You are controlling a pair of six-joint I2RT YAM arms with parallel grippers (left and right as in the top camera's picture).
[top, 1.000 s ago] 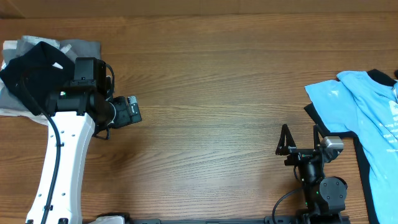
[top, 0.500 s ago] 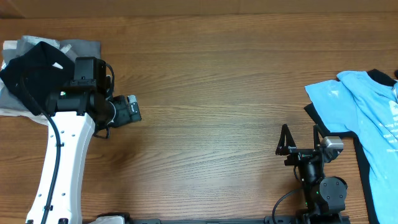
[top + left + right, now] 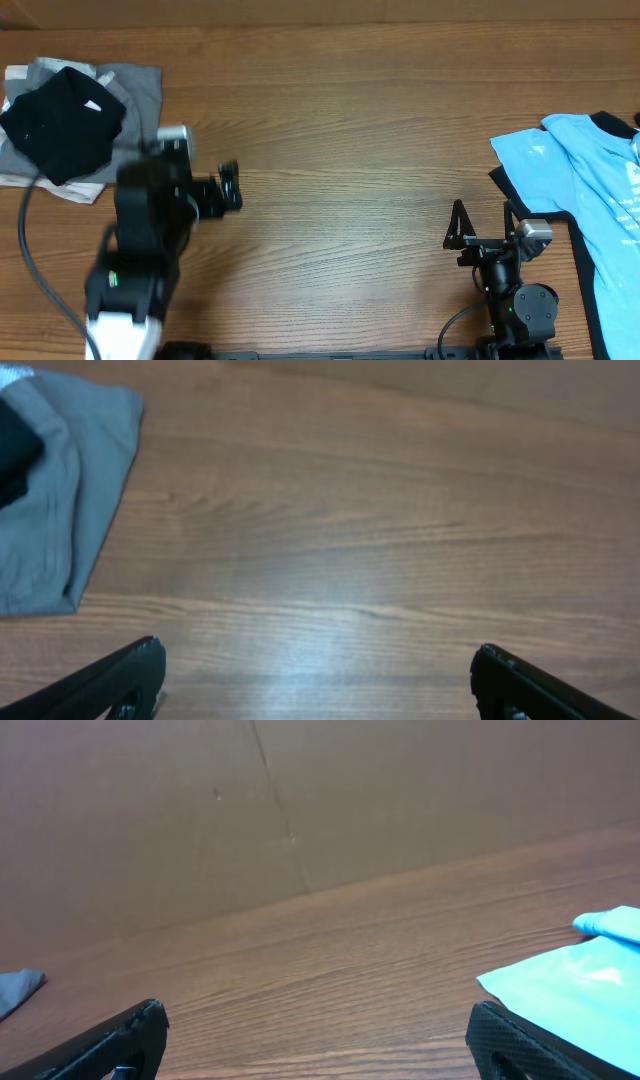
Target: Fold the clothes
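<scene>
Pulling wide-open, empty left fingers (image 3: 230, 188) back from folded black shirt (image 3: 60, 125); holding right fingers (image 3: 484, 238) equally spread, empty, near limp light-blue shirt (image 3: 590, 190), probably best pinched at hem.

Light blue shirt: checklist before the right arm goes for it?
1. Right hand open, empty: ok.
2. Left hand open, empty: ok.
3. Light blue shirt fully in view: not ok, it runs off the overhead view's right edge.
4. Shirt lying flat: not ok, rumpled with folds.
5. Left arm steady: not ok, blurred in the overhead view.
6. Black shirt folded: cannot tell; bunched on a grey garment, far left.
</scene>
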